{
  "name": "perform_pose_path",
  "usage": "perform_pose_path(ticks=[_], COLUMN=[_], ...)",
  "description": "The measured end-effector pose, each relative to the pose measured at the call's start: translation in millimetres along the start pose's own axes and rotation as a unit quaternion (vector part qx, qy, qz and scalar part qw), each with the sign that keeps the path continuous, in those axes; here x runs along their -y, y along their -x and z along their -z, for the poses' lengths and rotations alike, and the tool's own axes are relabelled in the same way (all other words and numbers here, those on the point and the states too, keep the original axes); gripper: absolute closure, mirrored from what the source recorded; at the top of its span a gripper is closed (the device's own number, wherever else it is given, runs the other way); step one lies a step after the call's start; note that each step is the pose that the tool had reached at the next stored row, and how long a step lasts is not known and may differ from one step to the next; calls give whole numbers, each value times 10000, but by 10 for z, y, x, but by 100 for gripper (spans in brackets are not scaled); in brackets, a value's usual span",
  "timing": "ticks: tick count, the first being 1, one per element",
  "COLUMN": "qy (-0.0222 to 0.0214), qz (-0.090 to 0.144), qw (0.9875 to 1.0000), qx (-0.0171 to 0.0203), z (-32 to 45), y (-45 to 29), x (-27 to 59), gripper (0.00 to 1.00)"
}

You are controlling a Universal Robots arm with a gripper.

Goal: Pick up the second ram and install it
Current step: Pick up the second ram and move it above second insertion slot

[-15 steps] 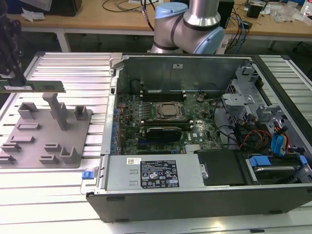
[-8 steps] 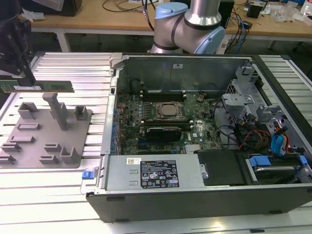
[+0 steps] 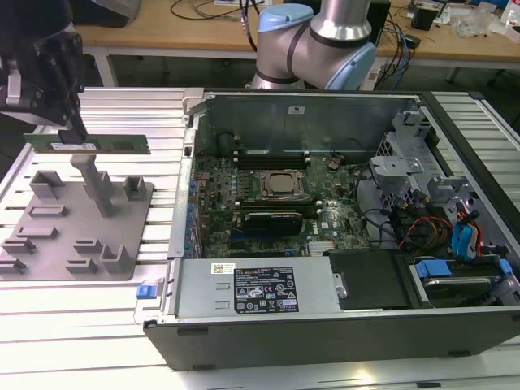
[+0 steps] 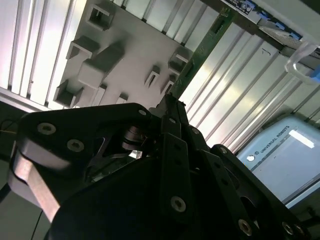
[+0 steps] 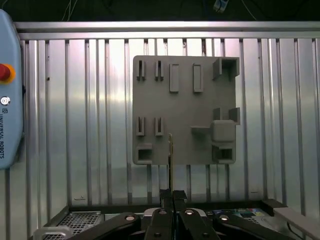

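Observation:
The second ram (image 3: 88, 144) is a thin green stick held level in the air above the grey plastic tray (image 3: 49, 244), at the exterior view's left. My gripper (image 3: 75, 130) is shut on its top edge, left of its middle. In the first wrist view the ram (image 5: 170, 155) appears edge-on, running out from my fingertips (image 5: 172, 192) over the tray (image 5: 185, 95). In the second wrist view the stick (image 4: 200, 55) extends away past the black fingers (image 4: 172, 112). The open computer case (image 3: 341, 203) with its green motherboard (image 3: 268, 195) lies to the exterior view's right.
Upright blocks (image 3: 97, 183) on the tray stand just under the ram. The case's metal wall (image 3: 188, 162) rises between tray and motherboard. The arm's base (image 3: 317, 41) stands behind the case. A teach pendant (image 5: 10, 90) lies on the ribbed table beside the tray.

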State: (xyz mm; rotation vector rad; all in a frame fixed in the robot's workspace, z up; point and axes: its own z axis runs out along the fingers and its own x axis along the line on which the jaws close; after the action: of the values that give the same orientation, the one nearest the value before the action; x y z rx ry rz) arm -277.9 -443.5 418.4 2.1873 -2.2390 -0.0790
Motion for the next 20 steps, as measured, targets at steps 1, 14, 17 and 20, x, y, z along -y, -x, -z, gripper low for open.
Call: perform_pose_path(ticks=[1, 14, 17, 20], qy=[0, -1, 0, 0], qz=[0, 0, 0, 0], qw=[10000, 10000, 10000, 10000], qx=[0, 0, 0, 0], z=[1, 18, 23, 28], y=[0, 10, 13, 16], x=[18, 432, 543, 669], gripper=[91, 91, 91, 91])
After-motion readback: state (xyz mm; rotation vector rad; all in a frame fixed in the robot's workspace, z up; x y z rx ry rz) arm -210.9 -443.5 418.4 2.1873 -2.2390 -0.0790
